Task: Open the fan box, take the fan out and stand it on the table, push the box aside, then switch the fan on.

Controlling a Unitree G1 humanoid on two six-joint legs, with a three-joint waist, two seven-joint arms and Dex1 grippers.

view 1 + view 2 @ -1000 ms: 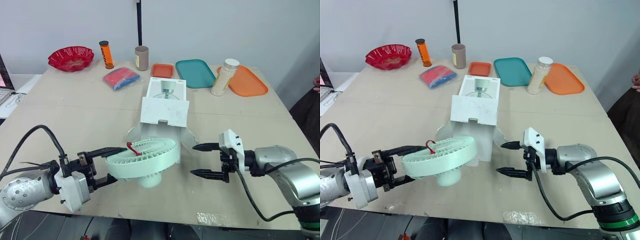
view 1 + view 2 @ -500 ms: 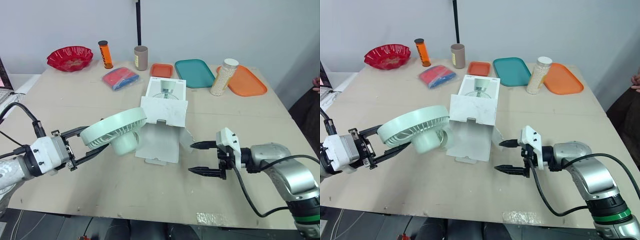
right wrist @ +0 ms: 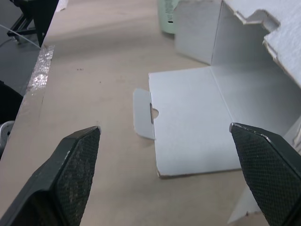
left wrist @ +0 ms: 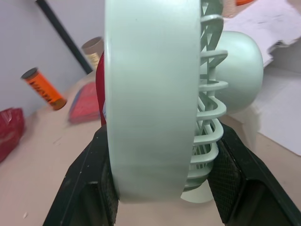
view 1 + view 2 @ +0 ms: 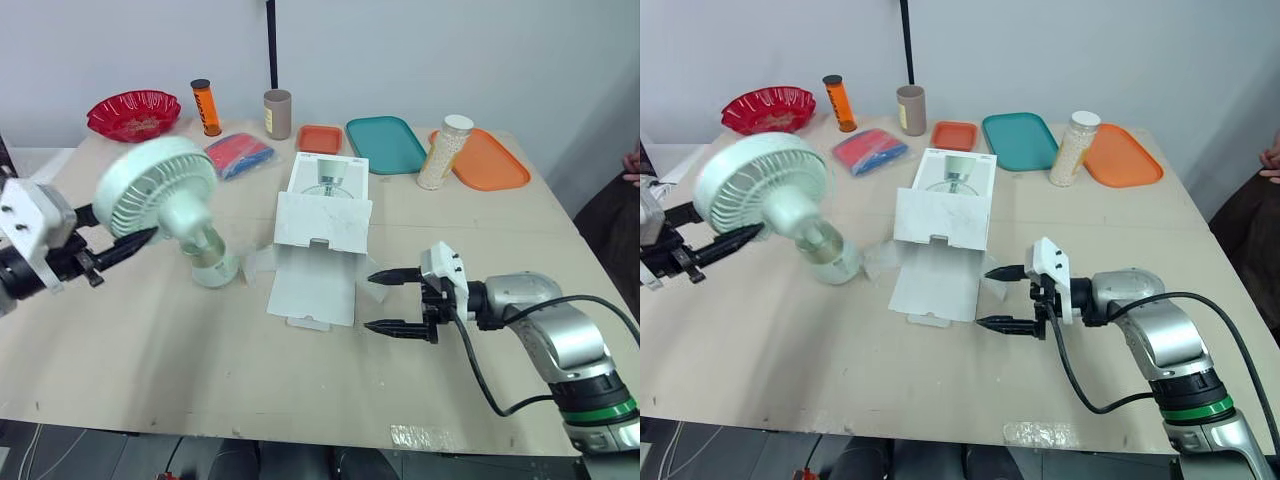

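The pale green fan [image 5: 155,187] is upright left of the box, its round base [image 5: 212,269] at or just above the table. My left gripper [image 5: 112,240] is shut on the rim of the fan's head; in the left wrist view its black fingers [image 4: 89,188] press both sides of the grille. The white fan box [image 5: 325,212] lies open mid-table, its flap [image 5: 312,292] spread flat toward me. My right gripper [image 5: 370,301] hovers open just right of that flap, holding nothing, and its fingertips [image 3: 80,150] frame the flap in the right wrist view.
Along the back edge stand a red bowl [image 5: 135,111], an orange tube [image 5: 207,106], a brown cup [image 5: 276,113], a red-and-blue packet [image 5: 240,155], a small orange tray [image 5: 320,138], a teal tray [image 5: 387,145], a jar of white grains [image 5: 446,152] and an orange tray [image 5: 495,160].
My left arm has swung the fan left, away from the box, and turned it from flat to upright with its base down. The right gripper edged toward the flap, still open.
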